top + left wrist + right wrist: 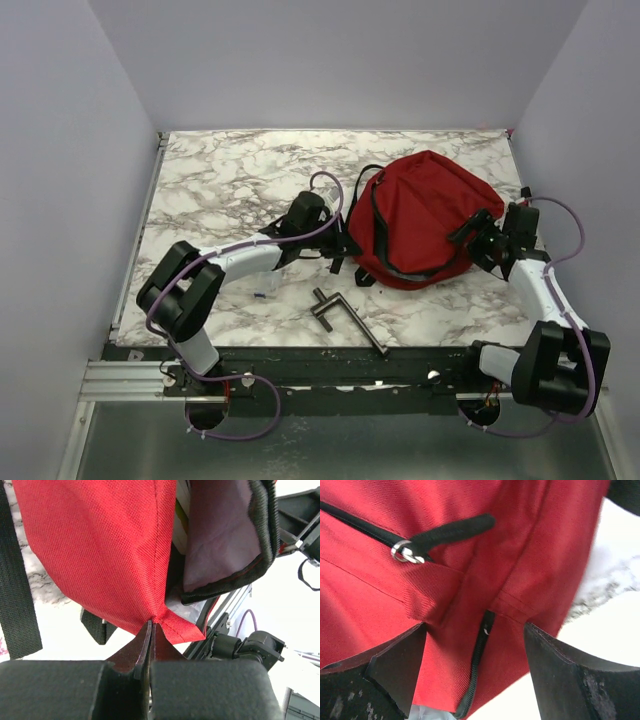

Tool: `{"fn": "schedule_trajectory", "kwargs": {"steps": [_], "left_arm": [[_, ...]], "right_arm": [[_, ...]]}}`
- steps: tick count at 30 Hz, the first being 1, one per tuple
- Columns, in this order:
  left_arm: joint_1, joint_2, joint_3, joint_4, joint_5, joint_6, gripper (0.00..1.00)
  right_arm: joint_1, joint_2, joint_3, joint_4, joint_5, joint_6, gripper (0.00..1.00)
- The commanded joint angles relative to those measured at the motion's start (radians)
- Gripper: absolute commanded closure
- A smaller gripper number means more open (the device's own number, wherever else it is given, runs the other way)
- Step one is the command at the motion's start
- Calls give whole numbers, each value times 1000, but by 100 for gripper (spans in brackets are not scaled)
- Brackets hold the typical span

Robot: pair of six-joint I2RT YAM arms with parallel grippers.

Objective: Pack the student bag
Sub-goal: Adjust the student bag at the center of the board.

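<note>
The student bag is a dark-red backpack with black straps, lying right of the table's middle. My left gripper is at the bag's left edge and is shut on a corner fold of its red fabric. In the left wrist view the bag's opening gapes, showing a pale lining. My right gripper is at the bag's right side, open, with its fingers astride red fabric and a black zipper. A black zipper pull with a metal ring lies above it.
A dark metal L-shaped tool lies on the marble table near the front edge. A small pale item lies under my left arm. Walls enclose the table at left, back and right.
</note>
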Motion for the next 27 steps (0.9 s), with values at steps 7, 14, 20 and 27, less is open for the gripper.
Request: {"fn": "schedule_trajectory", "kwargs": {"steps": [7,14,20,27], "left_arm": [[14,-96,-88,34,69,-26,100],[50,-130,-125,34,64,-32,100],[64,-167,-149,34,81,-17,82],[64,-285,-171,33,90,27,49]], "right_arm": [[162,265,104,328,-208,-51,18],[311,416,284,324,-221,-65,18],[322,373,305,192,-102,-98,17],[277,216,207,194,-42,-51,17]]}}
